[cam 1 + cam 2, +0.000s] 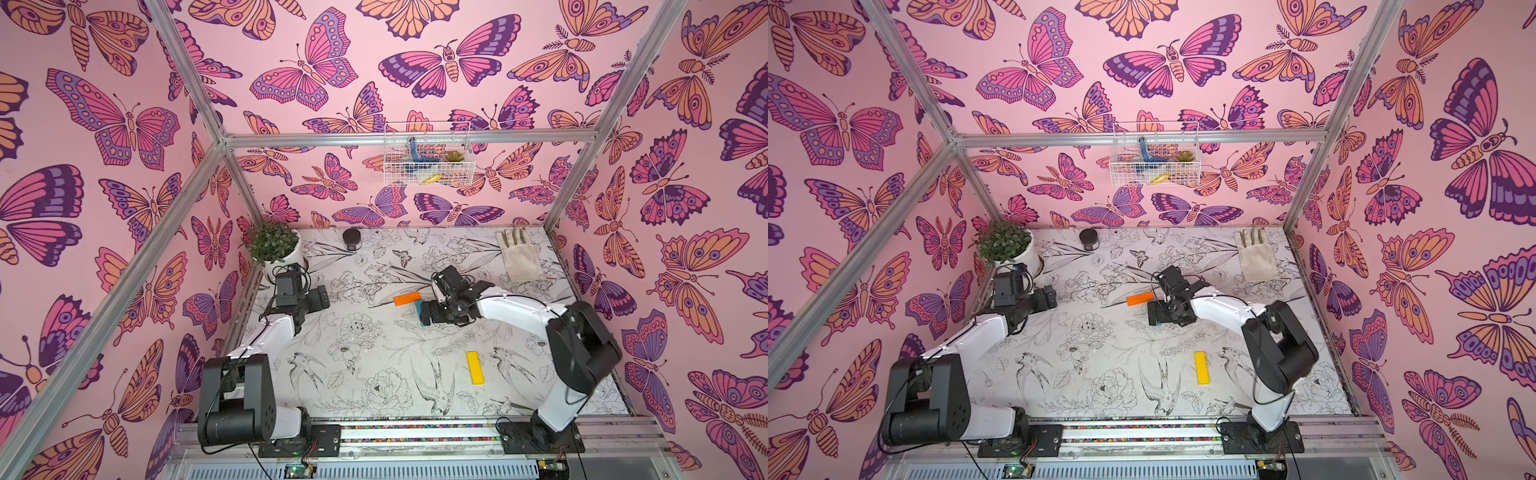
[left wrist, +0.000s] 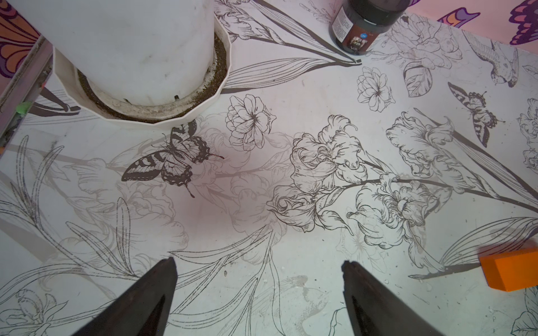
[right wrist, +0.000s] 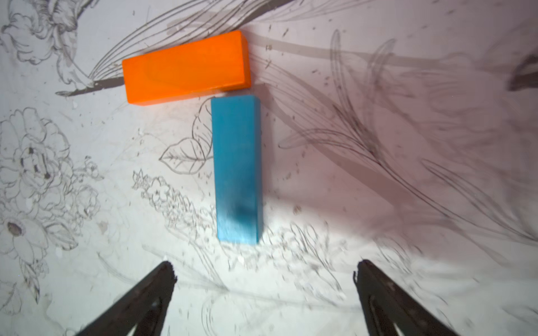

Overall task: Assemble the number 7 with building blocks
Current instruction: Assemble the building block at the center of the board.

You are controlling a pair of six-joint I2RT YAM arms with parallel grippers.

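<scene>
Floral tabletop; blue bar beside orange bar; left end effector and right end effector wide

Pink butterfly wallpaper, alu frame, b&w floral tabletop, wire basket on back wall.

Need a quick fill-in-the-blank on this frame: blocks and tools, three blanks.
1. The lone block, lying apart from the other two, is ____.
2. One end of the blue block lies by the long side of the neighbour block, which is ____.
3. The right tool has its jaws ____, with nothing between them.
Missing words: yellow; orange; open.
</scene>
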